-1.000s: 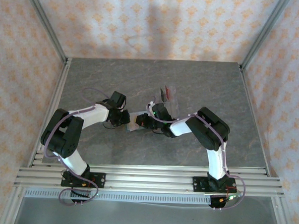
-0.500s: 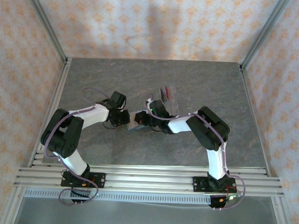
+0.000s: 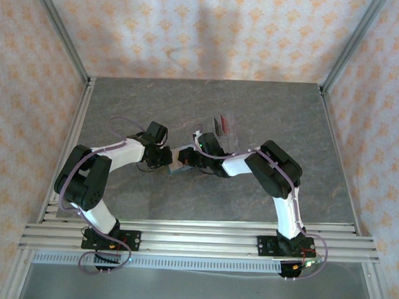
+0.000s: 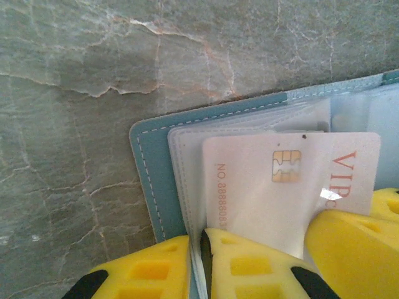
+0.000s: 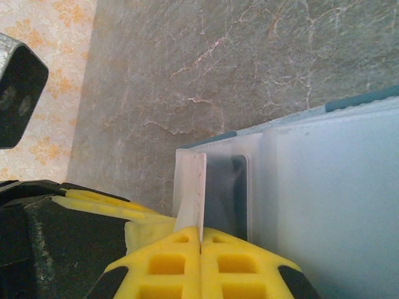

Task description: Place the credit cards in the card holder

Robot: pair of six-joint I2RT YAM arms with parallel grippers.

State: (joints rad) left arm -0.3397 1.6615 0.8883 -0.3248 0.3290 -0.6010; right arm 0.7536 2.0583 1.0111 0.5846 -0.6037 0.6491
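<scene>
The pale credit card carries the only writing I can read. "VIP" stands in orange-red capitals toward its 3 o'clock end, and a gold chip sits near its middle. Along the 9 o'clock edge a number begins "NO 88888" before it runs under a yellow finger. The card is thin and off-white with a faint pink cast.

It lies over the clear plastic sleeves of the card holder, a teal wallet with pale stitching round its rounded corner. I cannot tell how far the card sits inside a sleeve. The right gripper has its fingers pressed together on the card's edge. The left gripper has its fingers nearly together, clamped on the holder's near edge, with cover and sleeves passing between them.

From above, the holder lies open on the table, just off centre toward 8 o'clock. The left gripper reaches it from 9 o'clock and the right from 3 o'clock. At 1 o'clock of the holder, near it, a clear plastic rack stands with a red card upright in it.

The table is grey and stone-patterned, with pale veins and rusty cracks. Around it, walls papered in peach with a pale floral repeat close in three sides. There are aluminium posts at the corners and aluminium rails along the 6 o'clock edge.
</scene>
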